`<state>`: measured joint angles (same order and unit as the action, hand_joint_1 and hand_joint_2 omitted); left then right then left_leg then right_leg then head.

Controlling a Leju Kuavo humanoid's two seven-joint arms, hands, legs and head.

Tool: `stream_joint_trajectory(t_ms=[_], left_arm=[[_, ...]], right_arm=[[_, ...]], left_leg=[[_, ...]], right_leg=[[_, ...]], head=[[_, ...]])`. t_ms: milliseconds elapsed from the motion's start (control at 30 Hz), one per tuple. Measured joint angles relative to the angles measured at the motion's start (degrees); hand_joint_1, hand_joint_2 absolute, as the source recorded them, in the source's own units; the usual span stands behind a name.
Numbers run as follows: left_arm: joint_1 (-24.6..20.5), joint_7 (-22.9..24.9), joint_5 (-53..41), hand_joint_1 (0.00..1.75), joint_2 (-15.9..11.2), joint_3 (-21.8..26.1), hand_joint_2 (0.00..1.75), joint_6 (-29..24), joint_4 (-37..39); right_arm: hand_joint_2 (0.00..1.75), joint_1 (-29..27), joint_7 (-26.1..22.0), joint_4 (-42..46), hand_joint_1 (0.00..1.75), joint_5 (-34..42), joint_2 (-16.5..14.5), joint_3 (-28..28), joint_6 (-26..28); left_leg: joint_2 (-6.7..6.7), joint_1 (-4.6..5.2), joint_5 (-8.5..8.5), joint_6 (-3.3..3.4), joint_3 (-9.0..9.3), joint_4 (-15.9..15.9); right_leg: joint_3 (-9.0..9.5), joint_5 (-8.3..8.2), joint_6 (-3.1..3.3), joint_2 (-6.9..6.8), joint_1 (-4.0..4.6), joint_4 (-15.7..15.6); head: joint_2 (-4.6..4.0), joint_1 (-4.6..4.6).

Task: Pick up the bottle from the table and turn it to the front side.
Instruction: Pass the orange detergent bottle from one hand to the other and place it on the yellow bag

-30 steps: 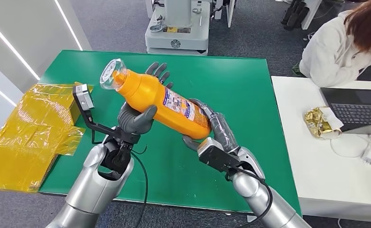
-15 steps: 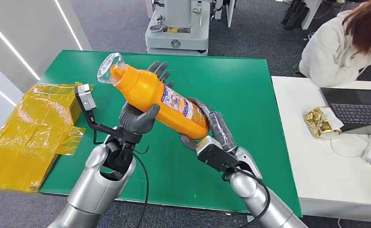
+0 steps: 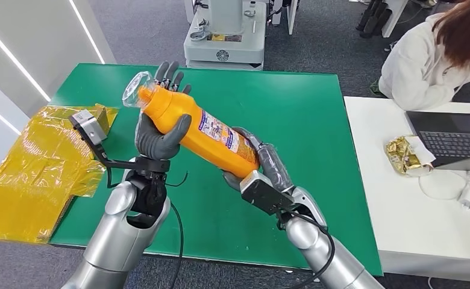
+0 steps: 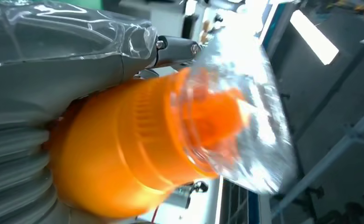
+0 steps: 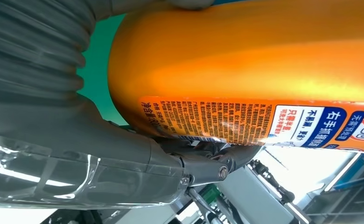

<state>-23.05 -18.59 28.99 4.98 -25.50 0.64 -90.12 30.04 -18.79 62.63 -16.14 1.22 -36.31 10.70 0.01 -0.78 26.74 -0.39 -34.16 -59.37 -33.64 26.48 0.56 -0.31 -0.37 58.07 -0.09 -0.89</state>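
An orange bottle point(image 3: 202, 129) with a clear cap and a printed label is held tilted above the green table point(image 3: 317, 120), cap end up and to the left. My left hand point(image 3: 157, 129) is open around its neck end, thumb across the front and fingers behind. My right hand point(image 3: 263, 165) holds its base end from below. In the left wrist view the orange neck and clear cap point(image 4: 236, 98) show beside the grey index finger. The bottle's label point(image 5: 245, 123) with small print faces the right wrist camera, the grey index finger lying under it.
A crumpled yellow plastic bag point(image 3: 34, 162) lies over the table's left edge. To the right stands a white desk point(image 3: 413, 211) with a laptop point(image 3: 449, 138) and a gold wrapper point(image 3: 404, 153); a person in white point(image 3: 428, 54) sits behind it. A grey machine base point(image 3: 223, 42) stands beyond the table.
My left hand has slid up the bottle toward the cap and turned at the wrist. The bottle has shifted slightly left and tilted steeper. The right hand stays at the base.
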Motion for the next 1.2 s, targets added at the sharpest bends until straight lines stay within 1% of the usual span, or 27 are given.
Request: stream_joint_trajectory(t_ms=[167,367,500,667,700,933,1067,1100,1200], left_arm=[[0.2,-2.4,-4.8,0.00,-0.4,0.6,1.75,-2.5,-1.4],[1.5,-1.8,-1.7,0.00,-1.0,0.9,1.75,-0.3,-1.7],[1.8,-1.7,-1.3,1.75,-1.1,0.9,1.75,0.0,-1.7],[1.9,-0.8,0.5,1.75,-1.1,0.9,1.75,1.6,-1.7],[1.9,-0.6,0.8,1.73,-1.1,0.9,1.75,1.9,-1.7],[1.9,1.7,3.4,1.75,-0.8,0.9,1.75,3.2,-1.7],[1.6,2.2,3.2,1.75,-0.6,0.7,1.75,4.2,-1.3],[1.5,2.3,3.1,1.75,-0.5,0.6,1.75,4.4,-1.1],[1.0,2.5,2.8,1.75,-0.4,0.0,1.75,4.6,-0.6]], right_arm=[[1.75,0.7,-0.1,-2.0,1.45,0.7,-0.5,0.0,-0.9],[1.75,0.7,-0.7,-3.0,1.45,1.1,-0.5,0.0,-0.7],[1.75,0.7,-0.9,-3.3,1.41,1.1,-0.5,0.0,-0.6],[1.75,0.7,-1.1,-3.5,1.40,1.7,-0.5,0.0,0.1],[1.75,0.7,-1.1,-3.5,1.40,1.8,-0.5,0.0,0.1],[1.75,0.7,-1.3,-3.6,1.48,2.1,-0.5,0.0,1.0],[1.75,0.6,-0.8,-3.7,1.47,1.8,-0.5,0.1,1.6],[1.75,0.5,-0.7,-3.7,1.34,1.7,-0.5,0.2,1.7],[1.75,0.1,-0.6,-3.6,0.24,1.7,-0.5,0.5,2.1]], left_leg=[[0.00,0.00,0.00,0.00,0.00,0.0],[0.00,0.00,0.00,0.00,0.00,0.0],[0.00,0.00,0.00,0.00,0.00,0.0],[0.00,0.00,0.00,0.00,0.00,0.0],[0.00,0.00,0.00,0.00,0.00,0.0],[0.00,0.00,0.00,0.00,0.00,0.0],[0.00,0.00,0.00,0.00,0.01,0.0],[0.00,0.00,0.00,0.00,0.01,0.0],[0.00,0.00,0.00,0.00,0.01,0.0]], right_leg=[[0.00,0.00,0.00,0.00,0.00,0.0],[0.00,0.00,0.00,0.01,0.00,0.0],[0.00,0.00,0.00,0.00,0.00,0.0],[0.00,0.00,0.00,0.00,0.00,0.0],[0.00,0.00,0.00,0.00,0.00,0.0],[-0.01,0.00,0.00,0.00,0.00,0.0],[-0.01,0.00,0.00,0.00,0.00,0.0],[-0.01,0.00,0.00,0.00,0.00,0.0],[-0.01,0.00,0.00,0.00,0.00,0.0]], head=[[0.00,-0.01],[0.00,-0.01],[0.00,-0.01],[0.00,-0.01],[0.00,-0.01],[0.00,-0.01],[0.00,-0.01],[0.00,-0.01],[0.00,-0.01]])
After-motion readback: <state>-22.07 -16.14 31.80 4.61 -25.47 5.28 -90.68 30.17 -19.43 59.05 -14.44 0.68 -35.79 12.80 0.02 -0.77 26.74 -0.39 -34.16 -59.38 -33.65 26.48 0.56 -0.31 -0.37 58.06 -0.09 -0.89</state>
